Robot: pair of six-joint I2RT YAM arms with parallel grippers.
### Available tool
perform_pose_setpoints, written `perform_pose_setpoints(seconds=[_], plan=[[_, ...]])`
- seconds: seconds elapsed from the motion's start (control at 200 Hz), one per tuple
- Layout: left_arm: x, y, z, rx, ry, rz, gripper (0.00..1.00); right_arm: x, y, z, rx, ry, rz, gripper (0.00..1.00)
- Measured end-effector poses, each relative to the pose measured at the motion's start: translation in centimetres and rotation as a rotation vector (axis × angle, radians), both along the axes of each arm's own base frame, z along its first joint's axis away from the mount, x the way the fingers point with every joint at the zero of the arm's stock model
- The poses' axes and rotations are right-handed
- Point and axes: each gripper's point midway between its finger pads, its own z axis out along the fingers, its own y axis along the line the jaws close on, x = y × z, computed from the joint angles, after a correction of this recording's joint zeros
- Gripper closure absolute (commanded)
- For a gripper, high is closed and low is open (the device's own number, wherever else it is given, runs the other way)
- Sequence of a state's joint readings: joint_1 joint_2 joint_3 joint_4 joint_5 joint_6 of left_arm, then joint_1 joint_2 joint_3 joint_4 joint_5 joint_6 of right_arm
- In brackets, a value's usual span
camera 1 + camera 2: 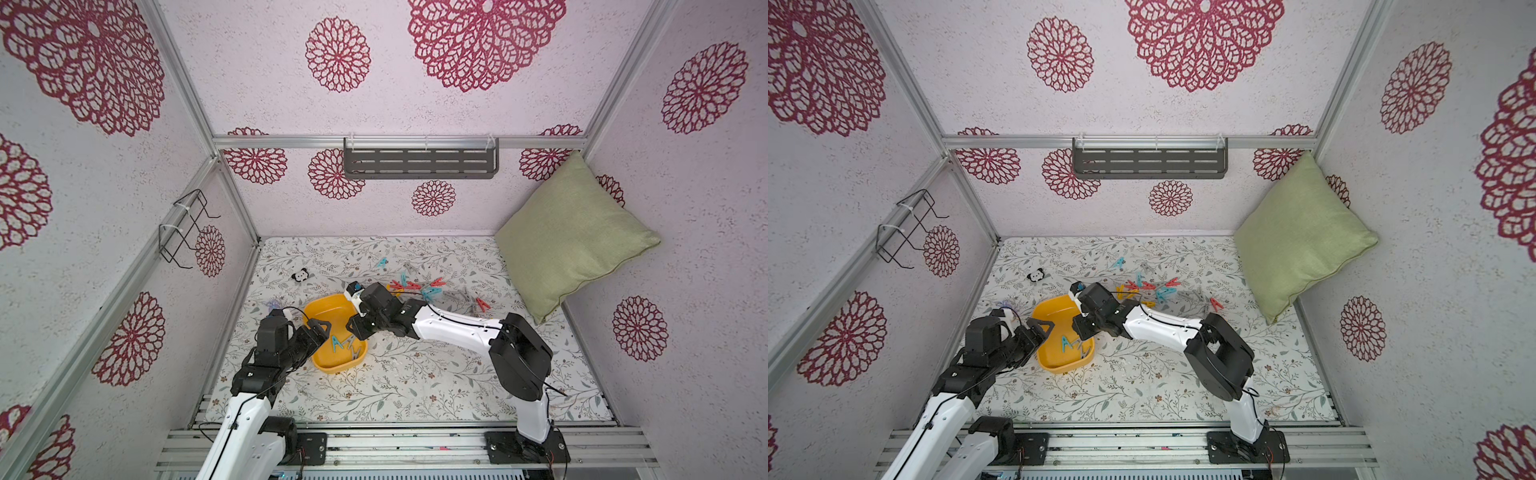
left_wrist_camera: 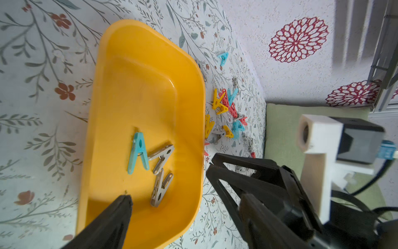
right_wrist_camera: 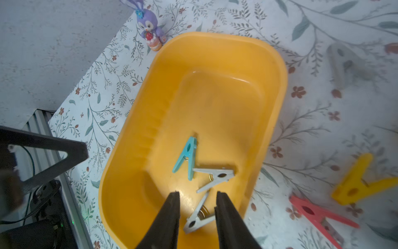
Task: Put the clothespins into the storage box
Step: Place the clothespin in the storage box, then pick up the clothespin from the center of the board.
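**Drop-off over the storage box**

Looks like the release step. Shows the right end effector (image 3: 198, 193) above the storage box (image 1: 324, 307), jaws parted and gripping nothing, with a grey peg (image 3: 199, 215) lying loose on the box floor under the gap. Counts three clothespins (image 3: 187, 157) inside: one teal, two grey. Finds the left end effector (image 1: 316, 330) at the box's 9 o'clock rim, spread wide and empty. Leaves most of the job undone: a heap (image 1: 415, 286) on the table (image 1: 415, 374) toward 2 o'clock of the box, plus a lone teal peg (image 1: 381, 262) at 1 o'clock. Next, probably: lift clear of the rim, swing toward 2 o'clock, single out a peg apart from the tangle.
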State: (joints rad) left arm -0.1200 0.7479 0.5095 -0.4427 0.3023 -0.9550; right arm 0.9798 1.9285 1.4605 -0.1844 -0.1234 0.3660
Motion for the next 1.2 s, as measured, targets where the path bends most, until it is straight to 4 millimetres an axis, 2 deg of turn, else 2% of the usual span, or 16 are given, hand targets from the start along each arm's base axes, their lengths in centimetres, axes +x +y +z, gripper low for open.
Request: perform_pose_setpoints(seconds=[0.165, 0.29, 0.42, 0.625, 0.851, 1.016, 1.196], plan=[[0.5, -1.8, -1.0, 0.002, 0.026, -0.055, 0.14, 1.7, -4.3, -0.3, -0.027, -0.013, -0.077, 0.57], [0.9, -2.5, -1.2, 0.004, 0.026, -0.065, 0.13, 3.5, -8.0, -2.3, -0.072, -0.004, -0.129, 0.48], [1.2, -3.0, -1.1, -0.001, 0.017, -0.073, 0.14, 4.4, -10.6, -4.7, -0.133, 0.007, -0.141, 0.42], [1.5, -3.0, -0.9, -0.002, 0.004, -0.063, 0.14, 4.1, -10.5, -7.5, -0.194, 0.001, -0.075, 0.38], [1.5, -2.9, -0.9, 0.001, 0.002, -0.058, 0.14, 4.0, -10.3, -9.9, -0.241, 0.003, -0.029, 0.38], [1.5, -2.8, -0.9, 0.003, 0.002, -0.056, 0.13, 4.5, -9.7, -9.9, -0.241, -0.010, -0.009, 0.39], [1.5, -2.8, -0.9, 0.003, 0.001, -0.055, 0.12, 4.6, -8.6, -9.9, -0.225, -0.008, 0.015, 0.48]])
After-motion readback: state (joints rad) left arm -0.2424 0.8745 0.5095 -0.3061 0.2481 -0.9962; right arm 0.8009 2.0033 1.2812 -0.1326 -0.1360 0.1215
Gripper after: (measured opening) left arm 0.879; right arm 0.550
